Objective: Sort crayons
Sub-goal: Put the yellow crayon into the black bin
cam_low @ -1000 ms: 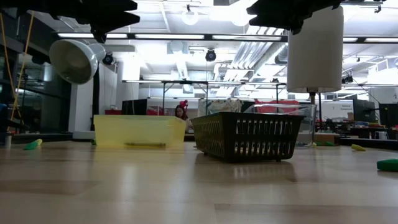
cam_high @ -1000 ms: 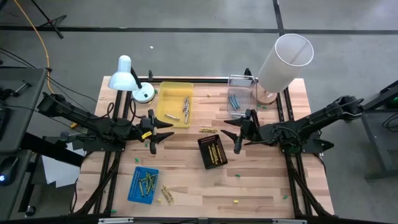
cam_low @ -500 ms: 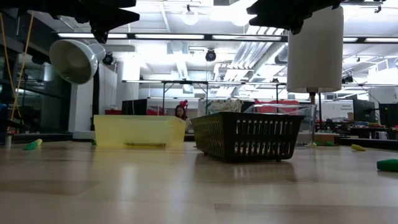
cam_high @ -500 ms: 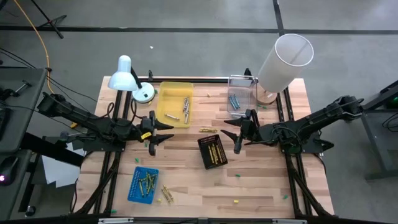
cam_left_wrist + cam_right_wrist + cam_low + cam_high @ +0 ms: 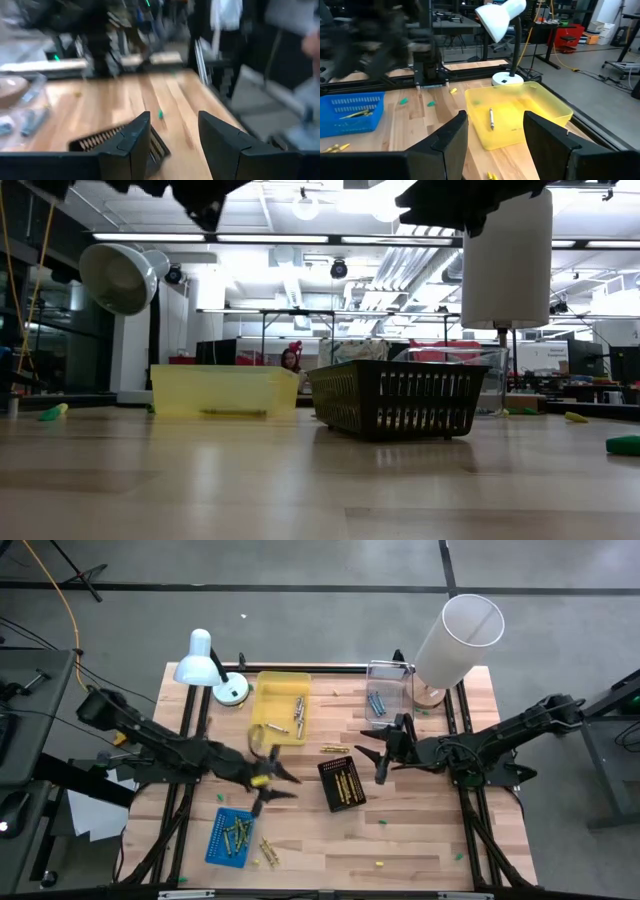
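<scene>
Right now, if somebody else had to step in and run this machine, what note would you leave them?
Left gripper: open, empty, above the table between the yellow tray and the blue tray.
Right gripper: open, empty, waiting beside the black basket.
Sorted so far: greyish crayons in the yellow tray, yellow ones in the blue tray, bluish ones in the clear box, more in the black basket.
Left to do: loose crayons on the table beside the blue tray and above the basket.

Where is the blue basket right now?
In the high view, the blue basket sits near the table's front edge on the left side, holding yellow crayons.
</scene>
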Robot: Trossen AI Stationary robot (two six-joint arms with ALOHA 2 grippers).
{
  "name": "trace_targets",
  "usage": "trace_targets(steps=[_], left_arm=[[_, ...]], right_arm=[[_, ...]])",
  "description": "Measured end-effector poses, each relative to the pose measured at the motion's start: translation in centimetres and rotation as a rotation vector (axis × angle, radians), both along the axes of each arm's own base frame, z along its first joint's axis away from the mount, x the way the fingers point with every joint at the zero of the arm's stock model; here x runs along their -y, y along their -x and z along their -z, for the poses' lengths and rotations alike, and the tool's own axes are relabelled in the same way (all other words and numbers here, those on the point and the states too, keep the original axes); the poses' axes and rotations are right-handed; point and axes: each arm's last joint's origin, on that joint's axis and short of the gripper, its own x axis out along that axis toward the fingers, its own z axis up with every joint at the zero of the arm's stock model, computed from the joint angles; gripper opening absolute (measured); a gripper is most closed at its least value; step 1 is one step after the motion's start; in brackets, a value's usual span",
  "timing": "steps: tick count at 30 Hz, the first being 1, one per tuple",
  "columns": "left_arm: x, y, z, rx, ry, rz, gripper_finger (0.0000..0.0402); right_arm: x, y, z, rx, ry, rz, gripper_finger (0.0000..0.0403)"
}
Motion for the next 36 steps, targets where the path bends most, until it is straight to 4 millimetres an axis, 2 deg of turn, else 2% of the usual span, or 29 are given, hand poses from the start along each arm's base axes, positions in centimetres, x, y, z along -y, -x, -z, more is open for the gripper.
trace_targets(steps=[4,10,13,18,21,26,31,36], left_arm=[[2.8,-1.9,-0.4,-0.21,-0.145,0.085,0.0154],[7.7,-2.8,-0.2,-0.532,-0.339,0.229,0.0154],[10.4,-3.0,0.5,-0.612,-0.42,0.296,0.0154],[14.6,-3.1,3.0,-0.668,-0.548,0.415,0.0154],[16.4,-3.1,4.4,-0.683,-0.6,0.463,0.0154],[17.4,-3.4,6.2,-0.721,-0.629,0.474,0.0154],[17.1,-3.8,7.7,-0.788,-0.647,0.456,0.0154],[16.6,-4.3,8.2,-0.808,-0.638,0.438,0.0154]], right_arm=[[0.2,0.0,0.1,-0.008,0.003,0.009,0.0185],[0.2,0.0,0.2,-0.022,0.007,0.008,0.0185],[0.2,0.0,0.2,-0.016,-0.012,0.01,0.0185],[0.1,0.0,0.2,-0.002,-0.055,0.005,0.0185],[0.1,0.0,0.2,-0.001,-0.068,-0.012,0.0185],[0.1,0.0,0.2,-0.001,-0.069,-0.016,0.0185],[0.1,0.0,0.2,-0.002,-0.066,-0.017,0.0185],[0.1,0.0,0.2,-0.002,-0.066,-0.017,0.0185]])
